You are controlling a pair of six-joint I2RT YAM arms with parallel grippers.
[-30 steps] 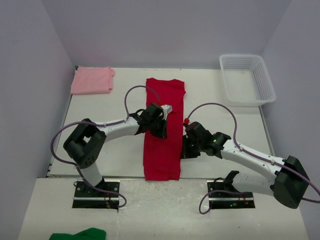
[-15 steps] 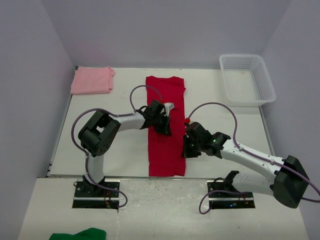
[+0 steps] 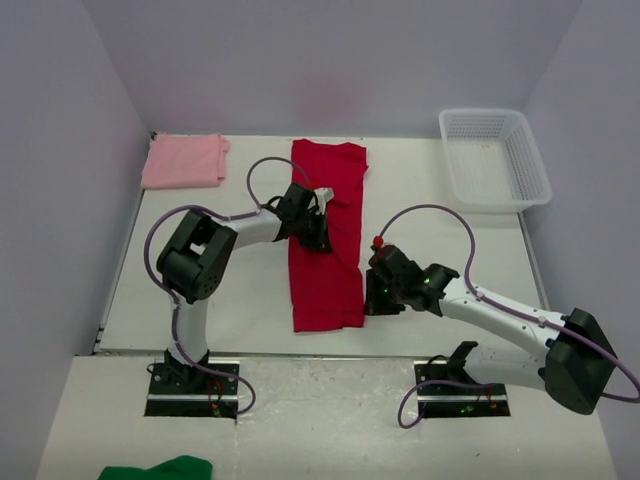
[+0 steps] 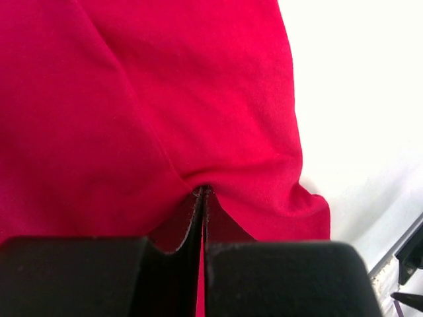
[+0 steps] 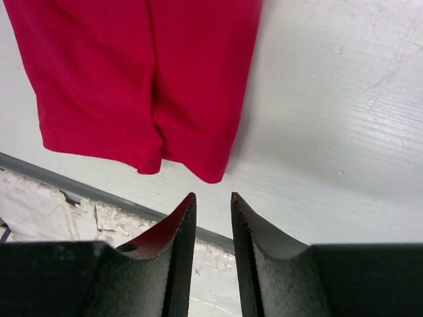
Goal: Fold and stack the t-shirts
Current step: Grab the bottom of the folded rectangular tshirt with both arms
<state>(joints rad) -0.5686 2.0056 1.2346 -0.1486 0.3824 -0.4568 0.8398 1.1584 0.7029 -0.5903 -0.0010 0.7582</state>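
The crimson red t-shirt [image 3: 326, 270] lies as a long folded strip down the middle of the table. My left gripper [image 3: 318, 226] is shut on a pinch of its cloth about halfway along; in the left wrist view the red t-shirt [image 4: 165, 99] bunches into the closed left gripper [image 4: 203, 191]. My right gripper [image 3: 371, 300] sits just right of the strip's near corner. In the right wrist view the right gripper [image 5: 211, 196] is open with nothing between its fingers, and the red t-shirt's [image 5: 145, 79] hem lies just ahead. The pale pink t-shirt [image 3: 184, 161] rests folded at the back left.
A white mesh basket [image 3: 494, 157] stands at the back right. A green cloth [image 3: 160, 468] lies below the table's near edge at the left. The table's near edge [image 5: 99, 195] runs just in front of the red hem. Purple cables loop over both arms.
The right gripper has opened. The left gripper has dragged the strip toward the far side, so its near hem sits further from the table's edge.
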